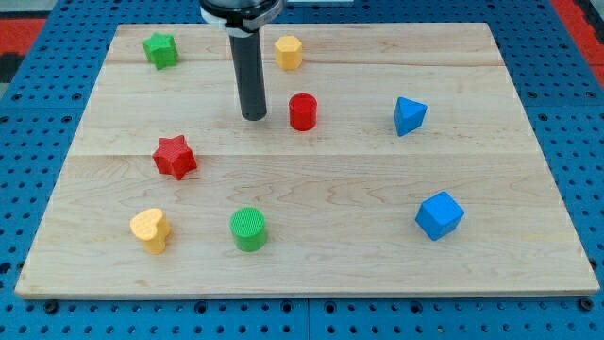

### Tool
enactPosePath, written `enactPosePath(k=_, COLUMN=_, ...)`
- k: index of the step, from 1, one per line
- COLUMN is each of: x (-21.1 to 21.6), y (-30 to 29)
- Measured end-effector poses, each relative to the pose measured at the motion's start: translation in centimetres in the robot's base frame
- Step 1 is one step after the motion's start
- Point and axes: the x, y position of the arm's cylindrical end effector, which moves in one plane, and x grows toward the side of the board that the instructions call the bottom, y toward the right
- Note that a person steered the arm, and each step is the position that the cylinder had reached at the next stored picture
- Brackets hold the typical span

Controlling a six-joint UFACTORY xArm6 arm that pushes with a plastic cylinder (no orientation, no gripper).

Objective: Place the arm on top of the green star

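Note:
The green star [160, 49] lies near the top left corner of the wooden board [311, 255]. My tip [254, 116] stands on the board in the upper middle, well to the right of the green star and lower in the view. It sits just left of the red cylinder [303, 111], with a small gap between them. The yellow hexagon [289, 52] is above and to the right of the tip.
A red star [175, 157] lies at the left middle. A yellow heart [151, 229] and a green cylinder [249, 229] sit near the bottom left. A blue triangular block [409, 115] is at the right, a blue cube [439, 215] at lower right.

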Motion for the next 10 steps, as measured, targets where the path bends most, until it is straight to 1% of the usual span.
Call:
enactPosePath(k=1, x=-3.2, y=-6.5)
enactPosePath(k=2, x=-4.4, y=-15.7)
enactPosePath(k=3, x=-8.7, y=-18.0)
enactPosePath(k=4, x=-9.7, y=-18.2)
enactPosePath(k=5, x=-9.7, y=-18.2)
enactPosePath(k=7, x=-11.7, y=-19.2)
enactPosePath(k=8, x=-14.1, y=-18.8)
enactPosePath(k=9, x=-15.2, y=-15.6)
enactPosePath(k=10, x=-15.5, y=-14.3)
